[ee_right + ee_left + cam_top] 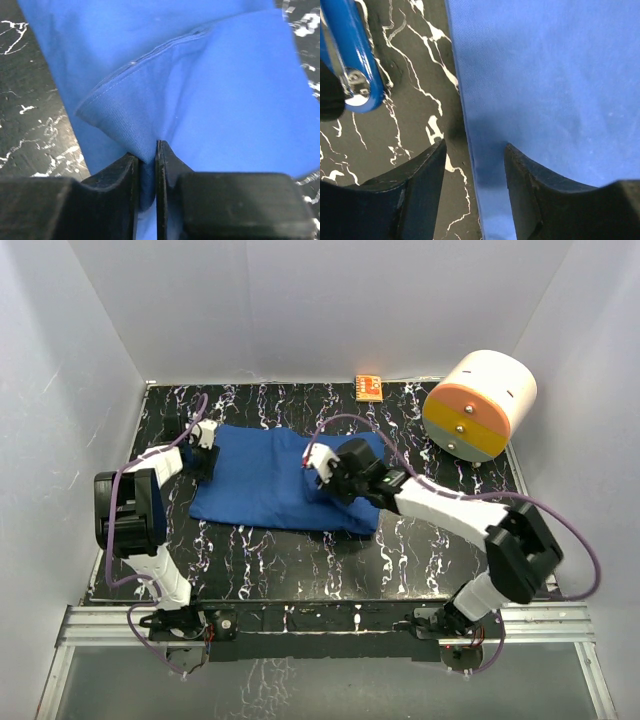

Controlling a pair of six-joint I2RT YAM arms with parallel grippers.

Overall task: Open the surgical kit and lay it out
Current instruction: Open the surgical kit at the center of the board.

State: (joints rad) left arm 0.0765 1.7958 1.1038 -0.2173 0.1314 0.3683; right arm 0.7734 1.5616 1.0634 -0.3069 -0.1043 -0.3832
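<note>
Surgical kit [270, 490] lies wrapped as a flat royal-blue cloth bundle on the desk [300, 565], left of the white-and-orange cylinder [480, 405] and nearer the arms than it. None of its contents show, so its weight is a guess. The wrap itself looks soft, light and limp, likely to drape and to slide over whatever it hides. Hems and folded corners look the best places to take it, not the flat middle. The right end effector [147, 150], at the bundle's end closest to the cylinder, pinches a raised fold of cloth between nearly closed jaws. The left end effector [475, 150], at the end farthest from the cylinder, stands spread astride the hem, gripping nothing
</note>
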